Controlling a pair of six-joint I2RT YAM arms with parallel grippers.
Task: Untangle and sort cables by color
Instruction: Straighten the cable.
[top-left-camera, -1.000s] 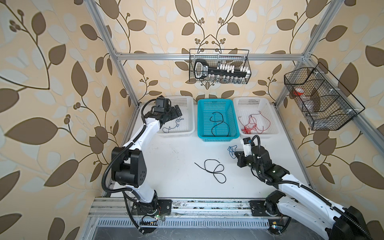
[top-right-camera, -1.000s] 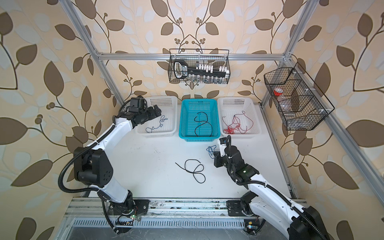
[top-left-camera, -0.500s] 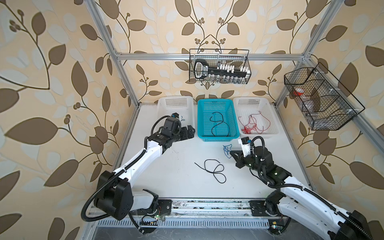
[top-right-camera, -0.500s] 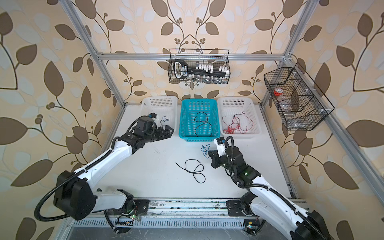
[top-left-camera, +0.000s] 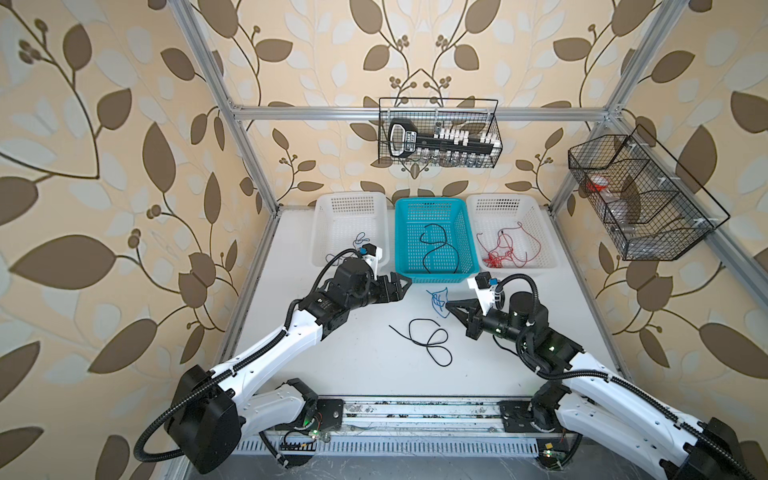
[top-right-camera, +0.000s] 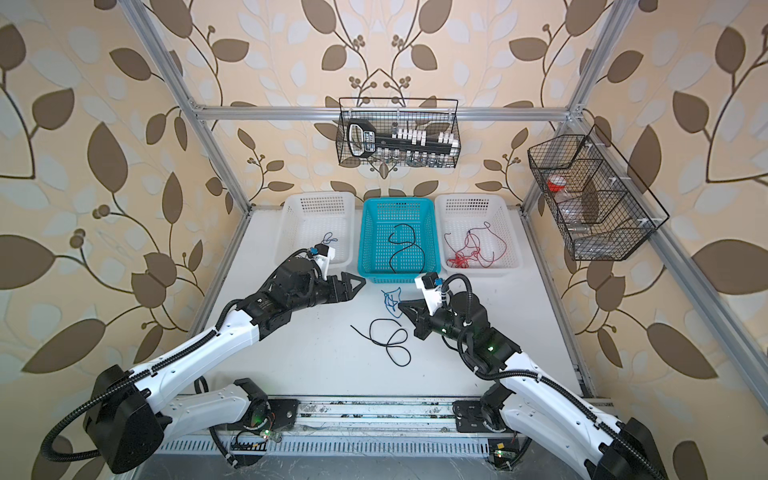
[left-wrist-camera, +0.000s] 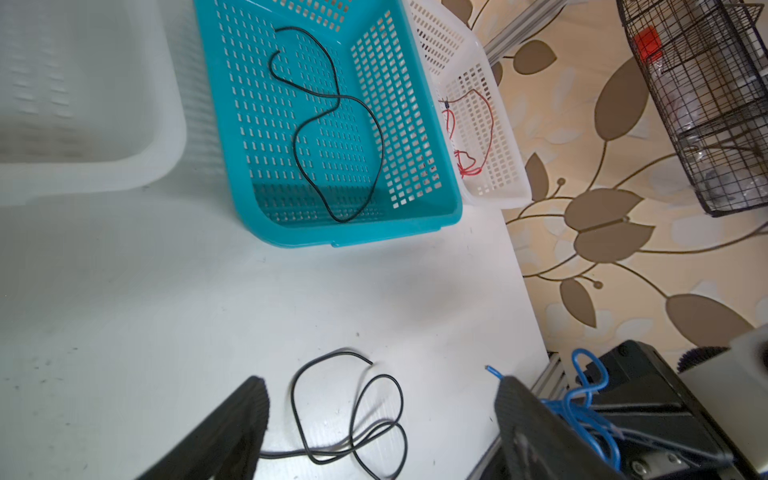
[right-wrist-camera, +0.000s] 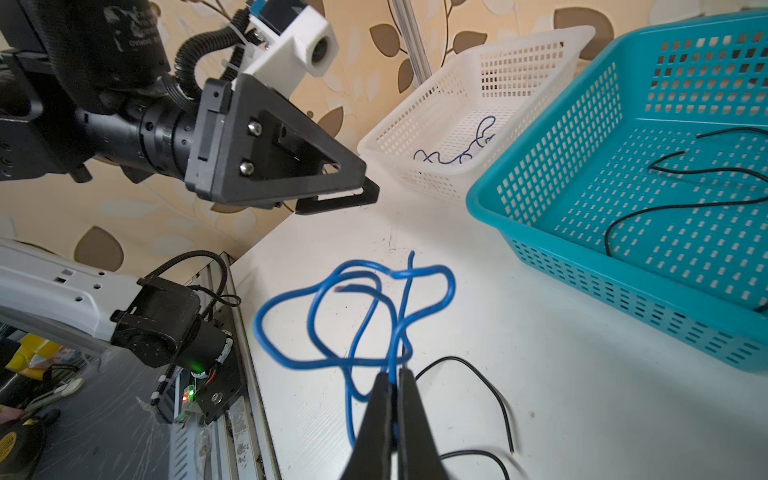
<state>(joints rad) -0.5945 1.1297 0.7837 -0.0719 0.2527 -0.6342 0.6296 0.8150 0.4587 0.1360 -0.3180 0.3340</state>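
Note:
A tangled blue cable (right-wrist-camera: 365, 307) hangs well above the table in front of the teal basket (top-left-camera: 430, 277). My right gripper (right-wrist-camera: 395, 376) is shut on it; both top views show this (top-left-camera: 448, 307) (top-right-camera: 400, 306). My left gripper (top-left-camera: 405, 283) stands open to the left of the tangle, nothing between its fingers (left-wrist-camera: 245, 415). A looped black cable (top-left-camera: 428, 338) lies loose on the table between the arms. Another black cable (left-wrist-camera: 337, 97) lies in the teal basket. Red cables (top-left-camera: 500, 251) lie in the right white basket (top-left-camera: 515, 268). A blue cable (right-wrist-camera: 461, 156) lies in the left white basket (top-left-camera: 320, 232).
Two black wire baskets hang on the walls, one at the back (top-left-camera: 440, 139) and one at the right (top-left-camera: 636, 199). Aluminium frame posts stand at the back corners. A metal rail (top-left-camera: 415, 419) runs along the table's front edge.
My left arm has swung from over the left white basket to the table's middle, its jaws narrowing slightly. My right gripper has carried the blue cable a little leftward.

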